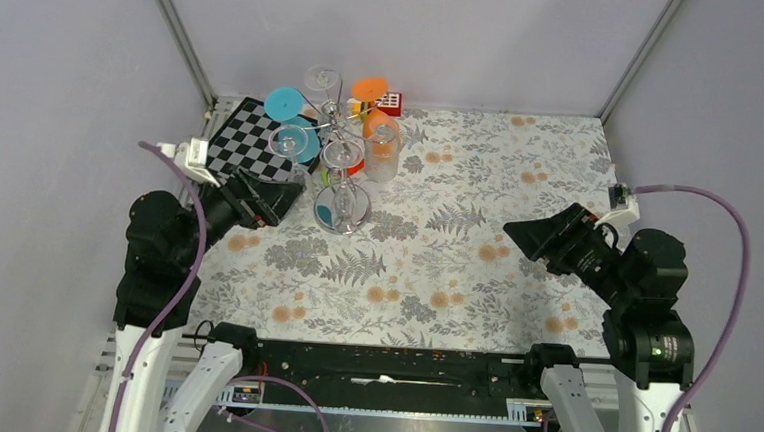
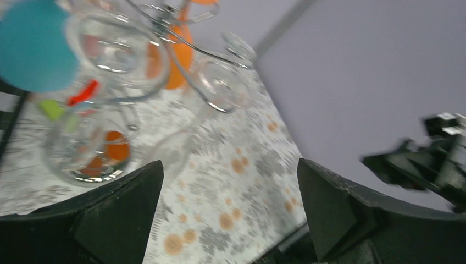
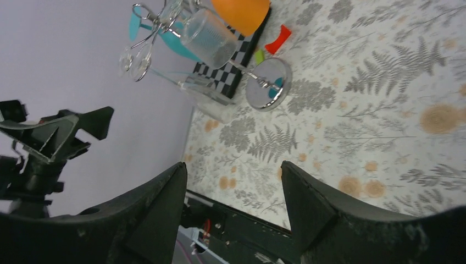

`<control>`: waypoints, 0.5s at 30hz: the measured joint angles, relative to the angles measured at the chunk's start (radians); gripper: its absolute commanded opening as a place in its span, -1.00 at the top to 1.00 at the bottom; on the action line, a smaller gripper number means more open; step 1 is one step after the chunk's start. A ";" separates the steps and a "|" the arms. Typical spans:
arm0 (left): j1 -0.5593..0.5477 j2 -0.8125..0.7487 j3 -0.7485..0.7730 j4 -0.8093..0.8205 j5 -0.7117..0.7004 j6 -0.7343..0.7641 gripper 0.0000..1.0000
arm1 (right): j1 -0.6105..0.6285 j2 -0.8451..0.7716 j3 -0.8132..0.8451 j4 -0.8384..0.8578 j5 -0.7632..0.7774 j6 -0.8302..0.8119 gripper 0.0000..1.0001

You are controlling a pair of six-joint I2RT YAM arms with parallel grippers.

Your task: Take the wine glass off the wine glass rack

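Observation:
The wine glass rack (image 1: pixel 336 123), silver wire with a round shiny base (image 1: pixel 342 207), stands at the back left of the table. Several clear wine glasses hang upside down from its arms, one of them at the front (image 1: pixel 342 155). My left gripper (image 1: pixel 291 196) is open just left of the base, empty. In the left wrist view the left gripper (image 2: pixel 229 165) points past the base (image 2: pixel 82 148) under two hanging glasses (image 2: pixel 222 85). My right gripper (image 1: pixel 512 230) is open and empty over the right side of the table, far from the rack (image 3: pixel 154 22); its wrist view shows the right gripper (image 3: pixel 233 165) over bare cloth.
A black-and-white chessboard (image 1: pixel 248 138) lies left of the rack, under my left arm. A teal glass and an orange glass hang from the rack, and a red-and-white box (image 1: pixel 390 102) sits behind it. Cage posts stand at the back corners. The fern-print cloth (image 1: pixel 435 269) covers the table.

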 measured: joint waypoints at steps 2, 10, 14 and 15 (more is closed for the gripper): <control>0.000 0.029 -0.002 0.035 0.101 -0.032 -0.98 | 0.000 -0.024 -0.086 0.090 -0.047 0.083 -0.53; 0.000 0.062 -0.126 0.176 0.261 -0.235 -0.82 | 0.000 -0.061 -0.264 0.292 -0.137 0.309 -0.51; 0.000 0.069 -0.146 0.187 0.198 -0.335 -0.73 | 0.000 -0.066 -0.332 0.401 -0.143 0.404 -0.39; 0.000 0.072 -0.144 0.181 0.168 -0.344 -0.72 | 0.000 -0.062 -0.342 0.410 -0.142 0.419 -0.39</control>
